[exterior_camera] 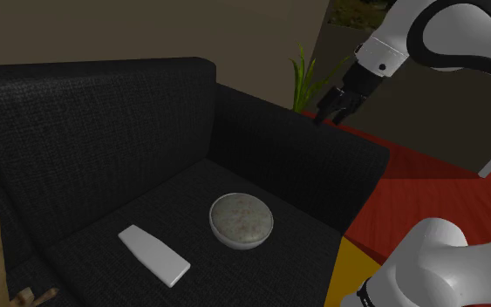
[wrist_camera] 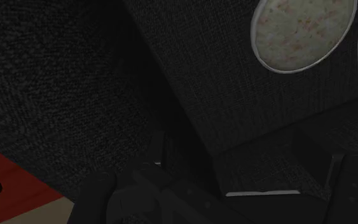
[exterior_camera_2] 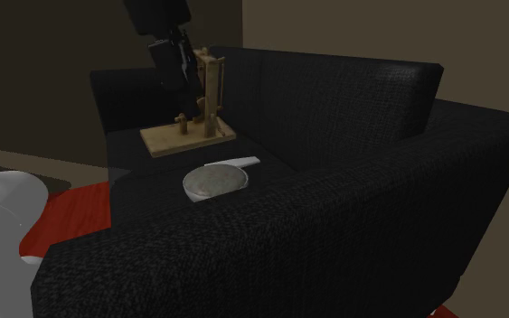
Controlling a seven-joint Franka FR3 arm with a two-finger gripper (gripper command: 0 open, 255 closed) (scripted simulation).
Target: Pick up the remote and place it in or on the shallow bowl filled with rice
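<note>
**A:** Two things on the sofa (exterior_camera: 95, 131) count: the remote (exterior_camera: 153, 254) and the bowl (exterior_camera: 237, 244). Where is each?

**B:** Both are on the seat (exterior_camera: 104, 235). The remote lies flat and slanted, near the bowl on the shoulder view's left, with a gap between them. The bowl stands upright, with rice (exterior_camera: 243, 218) up near its rim.

**A:** And the pincer (exterior_camera: 332, 117)?

**B:** It hangs high over the armrest (exterior_camera: 322, 166) on the shoulder view's right, well apart from both. It is spread, with nothing in it (the wrist view looks down past the armrest towards the bowl).

**A:** Why so high?

**B:** My guess is that the armrest walls the seat in. The arm has to come over it and drop from above rather than slide in sideways.

**A:** Why spread?

**B:** Nothing is grasped yet, so I'd say the reach is the step in hand. A flat remote on a soft seat wants a grip across its narrow width, with the pincer straddling it.

**A:** What's the risk?

**B:** The pincer could dig into the seat, or the remote could tip off the rice once released. Laying it level across the bowl seems safest.
</note>
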